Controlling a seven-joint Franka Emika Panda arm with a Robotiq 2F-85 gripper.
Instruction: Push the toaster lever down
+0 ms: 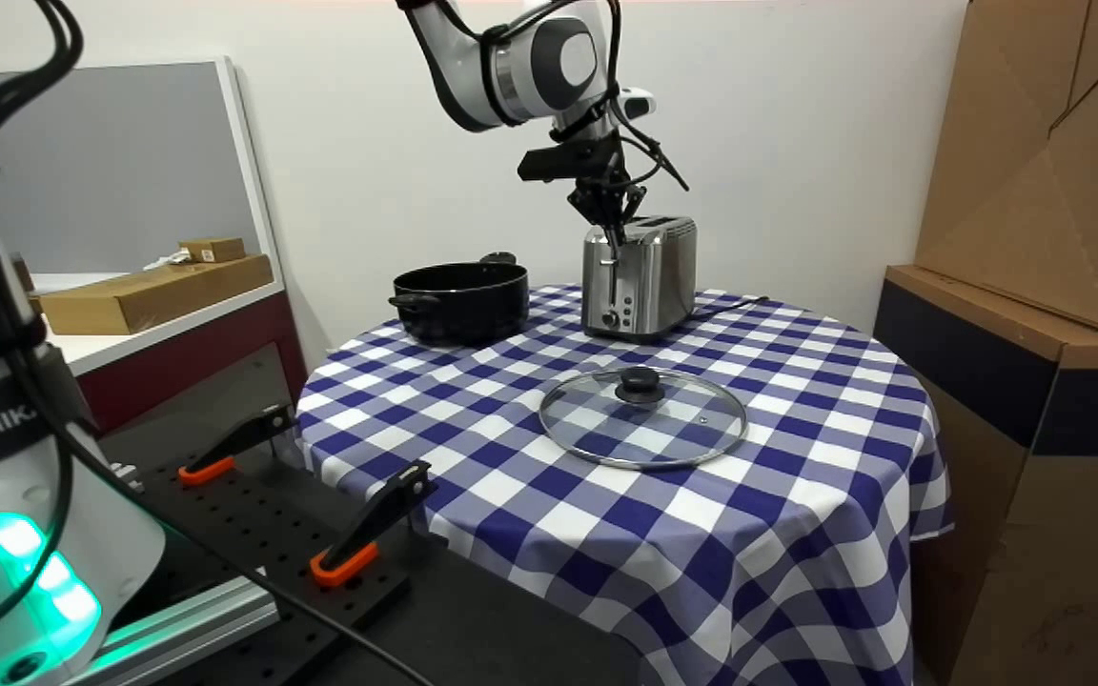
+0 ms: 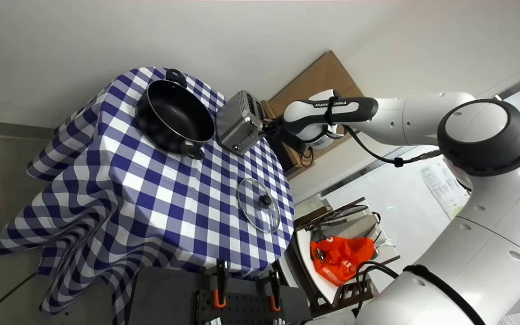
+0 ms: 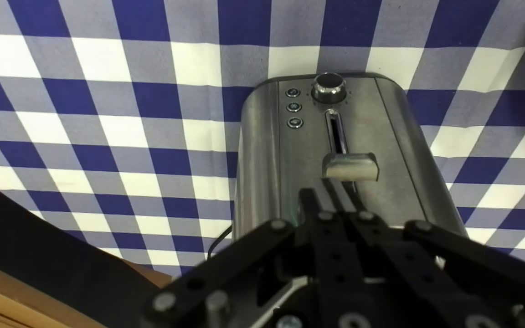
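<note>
The silver toaster (image 1: 675, 276) stands upright on the checked tablecloth; it also shows in an exterior view (image 2: 232, 121) and in the wrist view (image 3: 259, 164). Its lever (image 3: 352, 168) is near the upper end of the front slot, with open slot between it and the round knob (image 3: 329, 88). My gripper (image 3: 334, 184) is shut, its two fingers side by side with nothing between them. It points down at the toaster's front, with the fingertips right at the upper side of the lever, also in an exterior view (image 1: 615, 244). I cannot tell whether they touch the lever.
A black pot (image 1: 461, 303) stands beside the toaster. A glass lid (image 1: 644, 419) with a black knob lies nearer the table's front. The toaster's cord (image 1: 735, 307) trails behind it. Cardboard boxes (image 1: 1016, 400) stand beside the table, and a wall is behind it.
</note>
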